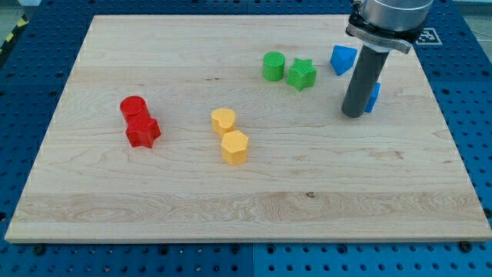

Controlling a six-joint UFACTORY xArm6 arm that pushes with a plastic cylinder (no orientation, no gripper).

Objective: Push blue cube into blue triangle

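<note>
1. The blue cube (373,97) is mostly hidden behind the dark rod; only a narrow blue strip shows at the rod's right side, so its shape is hard to confirm.
2. The upper part of the arm is cut off by the view's top edge.
3. My tip (352,114) rests on the worktop (231,200), at the view's upper right, touching or just beside the blue cube on the cube's left. I cannot tell which.
4. There is no pincer on this arm, only the rod, so nothing is grasped or released.
5. The blue triangle (343,59) lies above the tip, near the view's top right, apart from the blue cube. One corner seems to point to the view's lower left, and the rod passes just right of its right edge.
6. The long axis of the blue cube cannot be made out, because so little of it shows; the visible strip runs up and down in the view.
7. Count by colour: two blue blocks, two green, two yellow, two red, eight in all.
8. The green cylinder (274,66) and the green star (302,74) stand close together, left of the blue triangle.
9. The yellow heart (223,119) sits just above the yellow hexagon (235,147), near the middle.
10. The red cylinder (134,108) touches the red star (143,132), at the view's left.
</note>
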